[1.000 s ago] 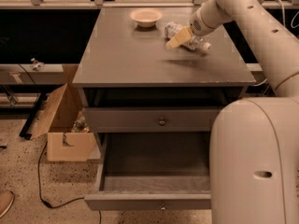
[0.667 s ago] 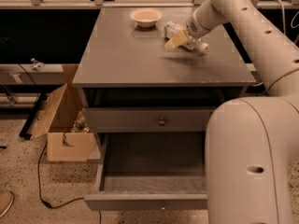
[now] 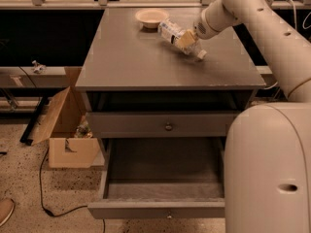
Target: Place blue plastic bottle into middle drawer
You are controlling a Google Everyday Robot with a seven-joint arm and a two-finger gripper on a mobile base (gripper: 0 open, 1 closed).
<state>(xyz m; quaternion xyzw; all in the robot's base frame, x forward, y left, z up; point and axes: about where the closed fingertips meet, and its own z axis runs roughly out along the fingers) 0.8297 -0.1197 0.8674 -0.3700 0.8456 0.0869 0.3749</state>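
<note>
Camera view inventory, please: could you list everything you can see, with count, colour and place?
cabinet: one, grey, centre
bowl: one, cream, back of cabinet top
bottle: one, clear with white-blue label, tilted, right of bowl
upper drawer: one, grey, shut, brass knob
open drawer: one, grey, pulled out below
cardboard box: one, brown, floor left
cable: one, black, floor left
arm: one, white, right
base: one, white, front right
gripper: one, closing on bottle

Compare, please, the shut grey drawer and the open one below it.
The upper grey wooden drawer is shut, the lower grey wooden drawer pulled out. The upper drawer's knob is round brass, the lower's tiny. Both are wide. The gripper is at the blue-labelled plastic bottle near the cream bowl.
</note>
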